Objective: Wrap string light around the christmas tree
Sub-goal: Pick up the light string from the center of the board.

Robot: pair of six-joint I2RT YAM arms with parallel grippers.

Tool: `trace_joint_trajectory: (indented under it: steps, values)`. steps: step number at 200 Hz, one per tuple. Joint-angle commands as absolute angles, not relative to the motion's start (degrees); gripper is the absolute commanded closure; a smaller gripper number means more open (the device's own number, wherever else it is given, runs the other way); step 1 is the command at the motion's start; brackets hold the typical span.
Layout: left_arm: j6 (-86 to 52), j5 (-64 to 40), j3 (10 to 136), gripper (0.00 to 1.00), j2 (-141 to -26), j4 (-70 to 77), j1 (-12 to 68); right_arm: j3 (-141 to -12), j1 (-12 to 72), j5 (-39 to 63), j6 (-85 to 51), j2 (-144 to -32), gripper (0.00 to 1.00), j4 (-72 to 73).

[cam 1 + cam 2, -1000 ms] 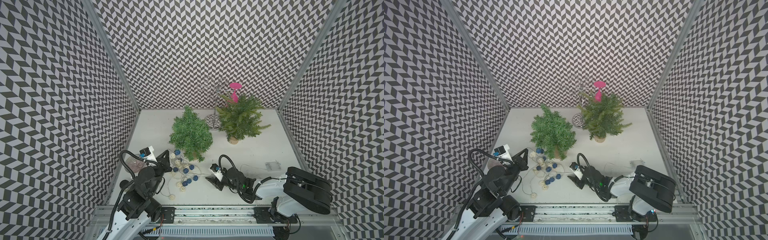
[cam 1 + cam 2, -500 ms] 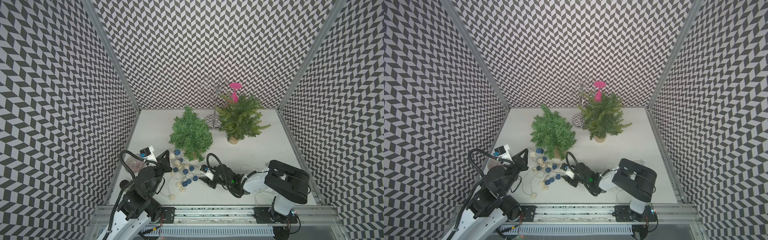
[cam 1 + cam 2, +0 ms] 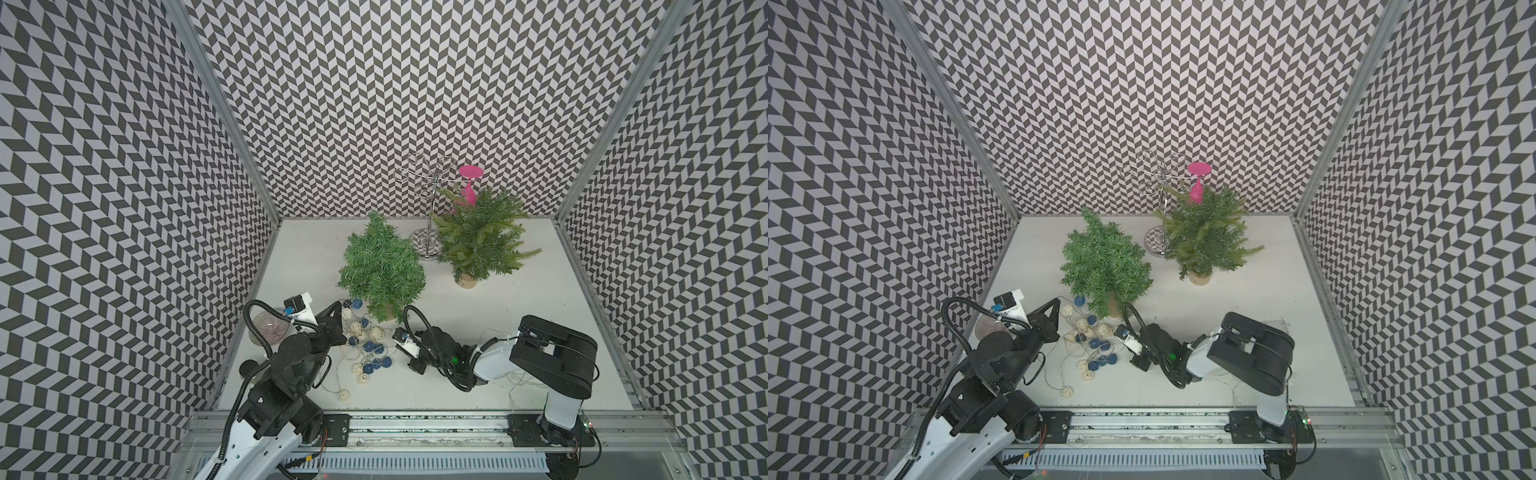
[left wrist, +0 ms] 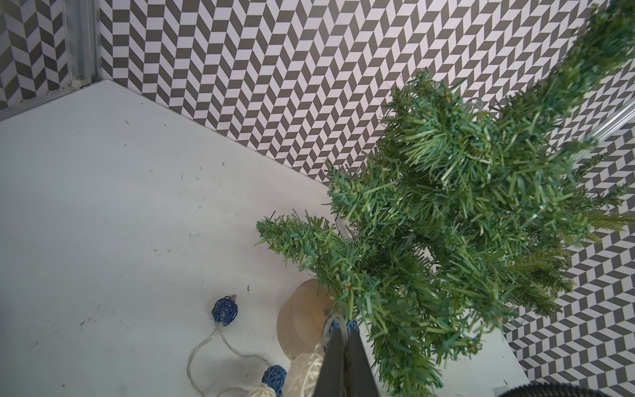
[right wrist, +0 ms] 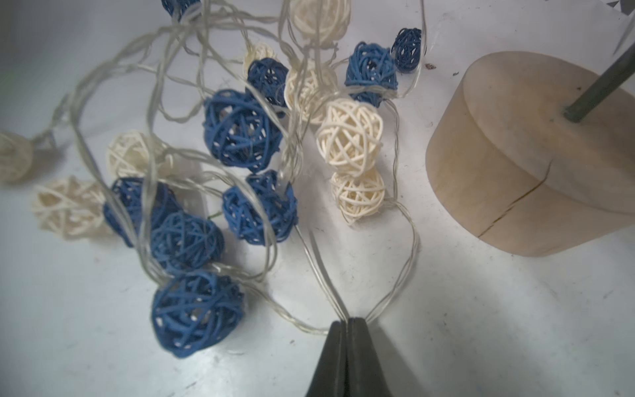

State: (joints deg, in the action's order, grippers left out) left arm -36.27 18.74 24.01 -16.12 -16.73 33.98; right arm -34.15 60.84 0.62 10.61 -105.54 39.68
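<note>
The white table (image 3: 498,299) carries the dark green christmas tree (image 3: 380,270), upright on its wooden base (image 5: 532,154), with a paler second tree (image 3: 478,241) behind it toward the right arm's side and a wire stand (image 3: 427,246) just behind it, between the two. The string light (image 3: 368,347), a loose tangle of blue and cream wicker balls on clear wire, lies on the table just in front of the christmas tree's base. In front of the tree, the left gripper (image 4: 343,326) is pressed closed beside the base with a loop of wire caught at its tips, and the right gripper (image 5: 347,321) is pinched tight on strands of that wire.
</note>
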Motion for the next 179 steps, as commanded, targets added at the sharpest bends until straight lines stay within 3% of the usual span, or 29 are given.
trace_joint_trajectory:
  steps: [1,42,97,111,148,179]
  values:
    - [-36.64,17.97,22.35,0.97,-15.86,-14.77,33.66,-31.71,60.67,0.01,11.25,-103.06,1.0,40.17]
    - [-36.95,17.87,20.89,0.81,-14.32,-14.2,33.66,-29.14,60.62,1.43,11.08,-96.26,1.0,40.11]
    - [-38.46,15.26,19.31,0.22,-13.0,-14.85,35.33,-26.12,59.51,5.11,10.81,-89.15,1.0,39.85]
    - [-40.79,16.78,19.94,0.01,-12.29,-16.83,35.59,-26.03,59.28,5.27,10.57,-88.78,1.0,39.73]
    - [-40.44,15.63,23.36,0.01,-10.92,-19.77,36.39,-24.84,58.18,6.97,8.94,-86.19,1.0,39.51]
    - [-41.05,9.15,23.66,0.12,-14.49,-19.99,36.63,-24.12,57.74,7.28,8.35,-85.67,1.0,39.43]
